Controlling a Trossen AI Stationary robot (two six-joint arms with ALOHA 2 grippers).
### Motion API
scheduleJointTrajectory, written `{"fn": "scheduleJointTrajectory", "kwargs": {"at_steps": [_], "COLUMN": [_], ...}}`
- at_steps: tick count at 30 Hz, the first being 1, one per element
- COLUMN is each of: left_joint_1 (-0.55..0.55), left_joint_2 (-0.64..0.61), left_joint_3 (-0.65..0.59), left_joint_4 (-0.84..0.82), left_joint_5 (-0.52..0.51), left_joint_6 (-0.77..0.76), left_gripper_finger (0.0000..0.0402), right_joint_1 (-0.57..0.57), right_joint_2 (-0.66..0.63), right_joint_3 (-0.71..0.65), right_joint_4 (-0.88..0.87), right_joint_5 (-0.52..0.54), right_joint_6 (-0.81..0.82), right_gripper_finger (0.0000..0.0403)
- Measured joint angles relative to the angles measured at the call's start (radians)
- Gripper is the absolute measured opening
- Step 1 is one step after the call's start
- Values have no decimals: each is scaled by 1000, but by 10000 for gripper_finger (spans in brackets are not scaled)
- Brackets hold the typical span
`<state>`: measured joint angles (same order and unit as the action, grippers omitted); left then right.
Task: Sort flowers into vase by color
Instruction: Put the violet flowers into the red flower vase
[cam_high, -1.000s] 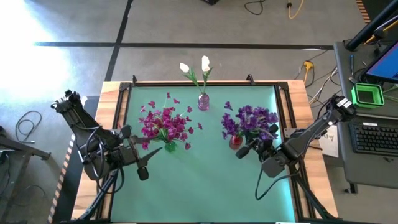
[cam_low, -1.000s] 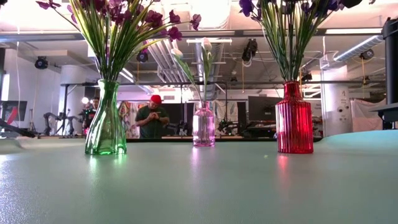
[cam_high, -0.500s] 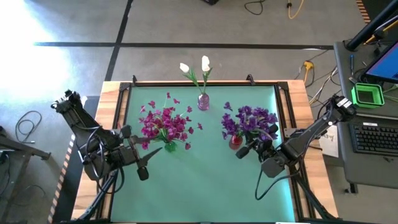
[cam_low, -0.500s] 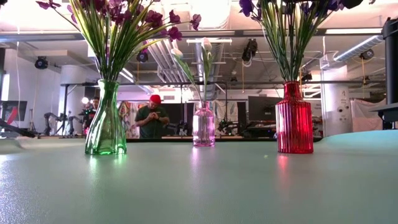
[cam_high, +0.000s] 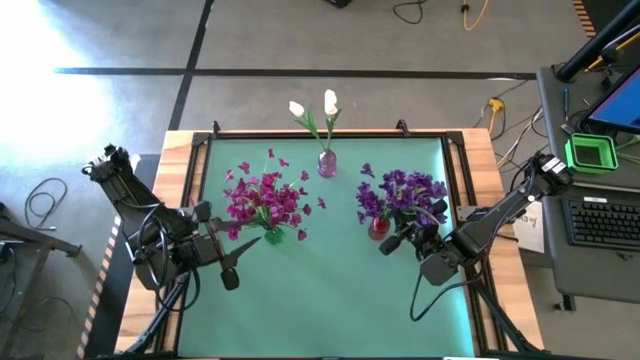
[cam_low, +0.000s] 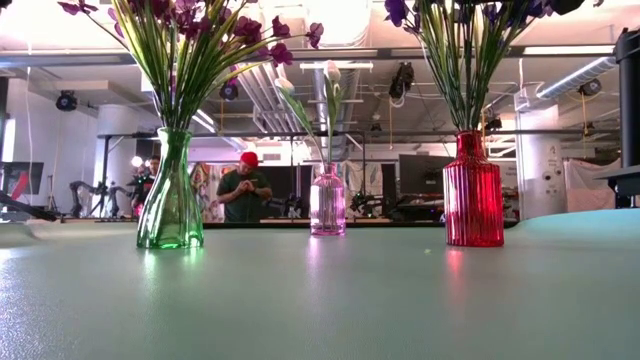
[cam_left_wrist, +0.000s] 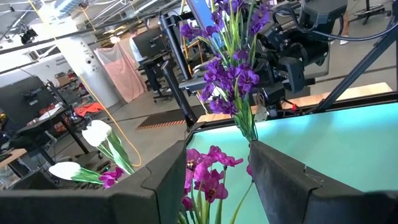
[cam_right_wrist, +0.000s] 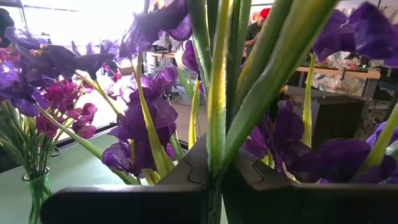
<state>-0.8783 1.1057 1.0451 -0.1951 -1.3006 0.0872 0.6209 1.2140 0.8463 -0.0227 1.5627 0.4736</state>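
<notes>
Three vases stand on the green mat. A green vase (cam_high: 272, 236) holds magenta flowers (cam_high: 264, 198). A pink vase (cam_high: 327, 165) holds two white buds (cam_high: 330, 101). A red vase (cam_high: 378, 229) holds purple flowers (cam_high: 402, 192). My left gripper (cam_high: 243, 245) is open and level beside the magenta bunch, with magenta blooms (cam_left_wrist: 208, 180) between its fingers. My right gripper (cam_high: 393, 242) is shut on a green stem in the purple bunch. My left gripper has magenta blooms and stems between its open fingers (cam_left_wrist: 280, 180); I cannot tell whether they touch. My right gripper pinches a green stem (cam_right_wrist: 215, 163) of the purple bunch between its two fingers. It comes in level from the table's right, near side, across the stem. The stem stands upright among the others above the red vase.
The near half of the mat (cam_high: 330, 300) lies in front of the vases. A desk with a keyboard (cam_high: 605, 220) and a green box (cam_high: 590, 153) stands right of the table. People show in the room behind (cam_low: 245, 190).
</notes>
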Motion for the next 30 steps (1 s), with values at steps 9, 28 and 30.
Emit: {"fn": "scheduleJointTrajectory", "kwargs": {"at_steps": [9,28,30], "left_joint_1": [0,0,0], "left_joint_2": [0,0,0], "left_joint_3": [0,0,0], "left_joint_4": [-1,-4,-4], "left_joint_5": [0,0,0], "left_joint_6": [0,0,0], "left_gripper_finger": [164,164,164], "right_joint_1": [-1,-2,-2], "right_joint_2": [0,0,0], "right_joint_3": [0,-16,-16], "right_joint_4": [-3,-2,1], "right_joint_5": [-22,-47,-52], "right_joint_6": [-3,-2,-2], "right_gripper_finger": [13,13,13]}}
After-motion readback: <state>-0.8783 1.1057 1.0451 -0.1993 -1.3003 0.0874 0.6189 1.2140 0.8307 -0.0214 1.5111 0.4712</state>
